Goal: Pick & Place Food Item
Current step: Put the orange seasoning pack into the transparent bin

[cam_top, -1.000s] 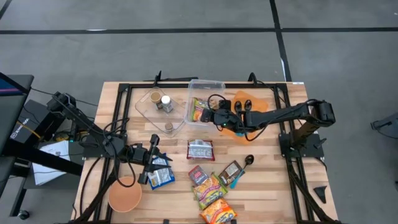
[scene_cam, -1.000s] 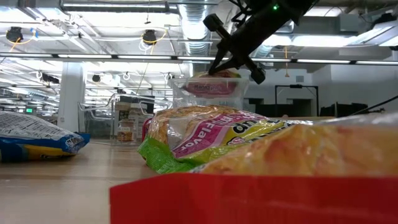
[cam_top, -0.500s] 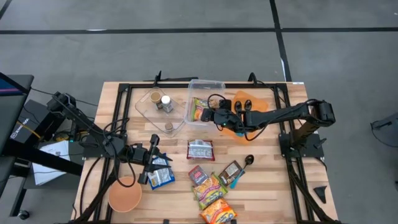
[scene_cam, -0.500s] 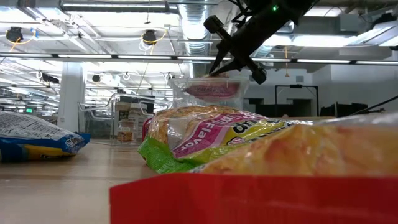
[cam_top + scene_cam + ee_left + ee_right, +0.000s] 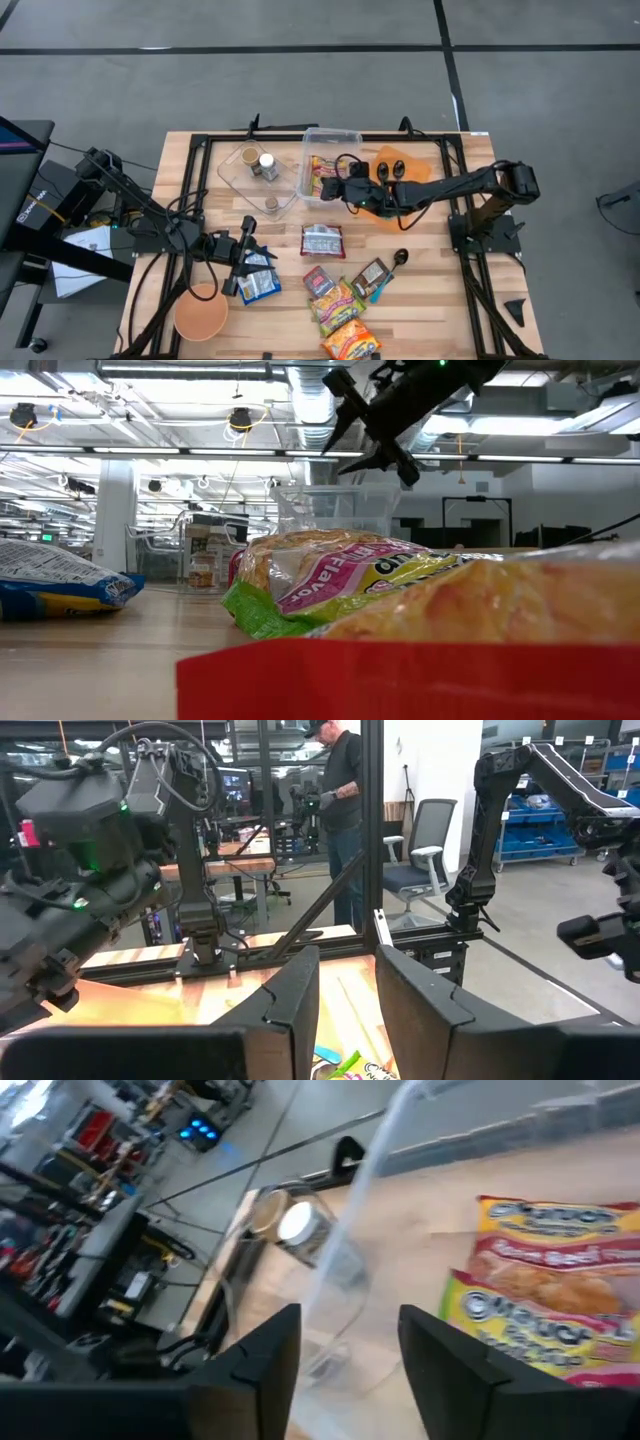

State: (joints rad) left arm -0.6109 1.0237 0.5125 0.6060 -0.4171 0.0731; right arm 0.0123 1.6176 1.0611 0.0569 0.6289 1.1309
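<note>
Lying in the bin, noodle packet beside open right end effector.

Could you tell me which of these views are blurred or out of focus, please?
Low view: the nearest snack packets fill the foreground, soft and out of focus. Right wrist view: motion-smeared throughout, noodle packet included. High view and left wrist view: sharp.

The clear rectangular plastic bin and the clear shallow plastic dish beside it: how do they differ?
The clear rectangular plastic bin has straight sides; the clear shallow plastic dish has rounded corners. The bin holds a yellow and red noodle packet; the dish holds small jars. Both are transparent and stand side by side on the wooden table.
</note>
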